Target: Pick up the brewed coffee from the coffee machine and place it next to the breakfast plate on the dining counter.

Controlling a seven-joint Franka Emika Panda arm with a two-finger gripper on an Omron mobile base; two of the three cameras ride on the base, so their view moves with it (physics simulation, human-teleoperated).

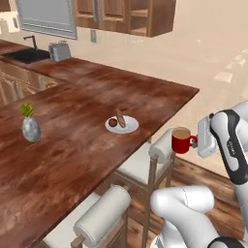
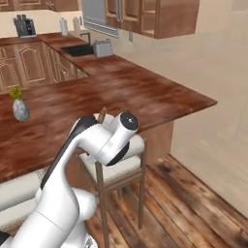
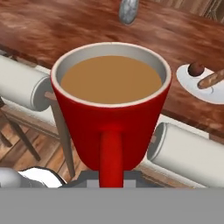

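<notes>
1. Red and filled to a little below the rim with light-brown coffee, the small ceramic mug hangs in the air just off the near edge of the long dark reddish-brown wood-grain dining counter, above a white cushioned wooden stool.
2. Its handle faces the white arm's two-finger gripper, which is clamped on that handle, apparently to keep the cup level and the drink unspilled.
3. A small round white breakfast plate with a brown round pastry and a tan bread piece sits near that same edge; the mug is near it but not yet over the wood.
4. No brand, label or writing is legible anywhere.
</notes>
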